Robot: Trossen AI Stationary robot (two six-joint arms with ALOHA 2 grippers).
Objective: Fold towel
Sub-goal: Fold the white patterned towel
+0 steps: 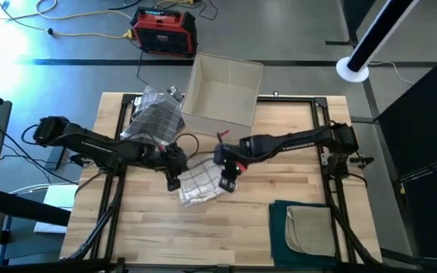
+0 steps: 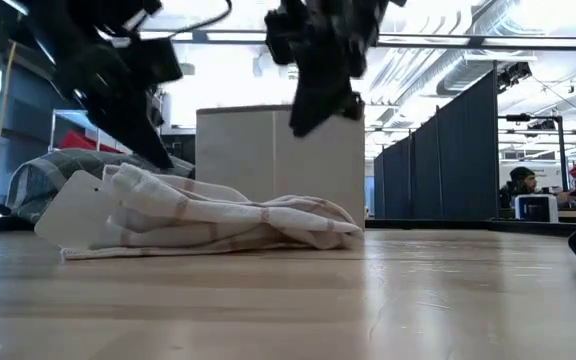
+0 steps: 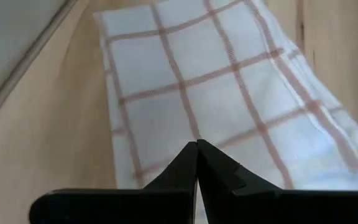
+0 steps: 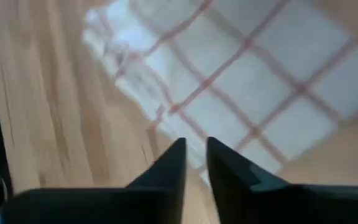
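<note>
**Both grippers at the checked towel, mid-table**

The towel [image 1: 200,184], white with reddish checks, lies bunched in the middle of the table [image 1: 226,235], a little towards the left. The left gripper [image 1: 174,179] is down at the towel's left edge, its fingers [image 3: 188,165] pressed together with no cloth visible between them. The right gripper [image 1: 228,182] hangs above the towel's right edge, clear of it, fingers parted by a narrow gap and holding nothing. A box [image 1: 222,91] sits at the far edge, a grey plaid cloth [image 1: 155,115] to its left. Folded cloths [image 1: 302,227] lie near right.
</note>
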